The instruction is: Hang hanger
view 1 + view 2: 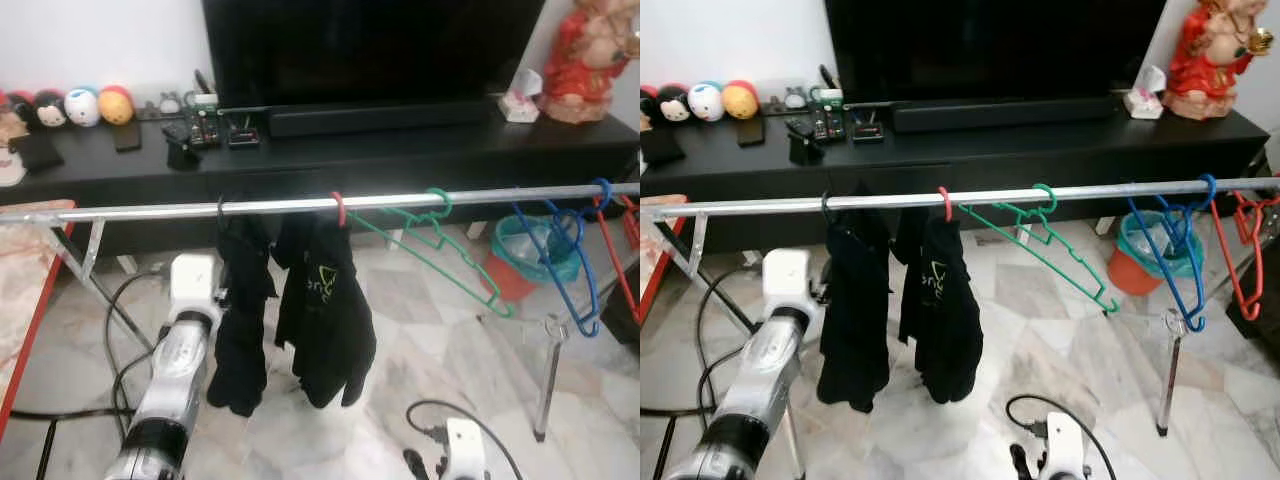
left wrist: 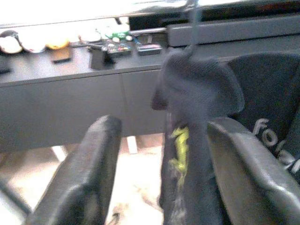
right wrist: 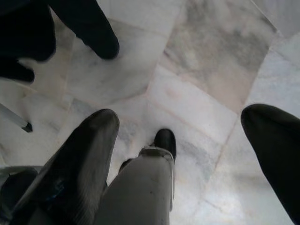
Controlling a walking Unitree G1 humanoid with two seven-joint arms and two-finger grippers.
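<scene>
A silver rail (image 1: pixel 300 206) runs across the room in front of a black TV cabinet (image 1: pixel 400 160). Two black garments hang from it side by side: the left one (image 1: pixel 240 320) on a black hanger hook (image 1: pixel 221 208), the right one (image 1: pixel 325 310) on a red hook (image 1: pixel 339 208). Further along the rail hang a bare green hanger (image 1: pixel 440 250), a blue hanger (image 1: pixel 575 255) and a red hanger (image 1: pixel 1240 260) — all hooked over the rail.

The left gripper (image 2: pixel 164 178) is raised just at the left garment; its fingers (image 2: pixel 84 178) are spread, with the dark cloth lying between them and against one finger, not pinched. The left arm (image 1: pixel 175 370) reaches up from below the rail.

The right gripper (image 3: pixel 183 154) hangs low over the marble floor (image 3: pixel 206 61), fingers (image 3: pixel 79 164) spread wide, holding nothing.
</scene>
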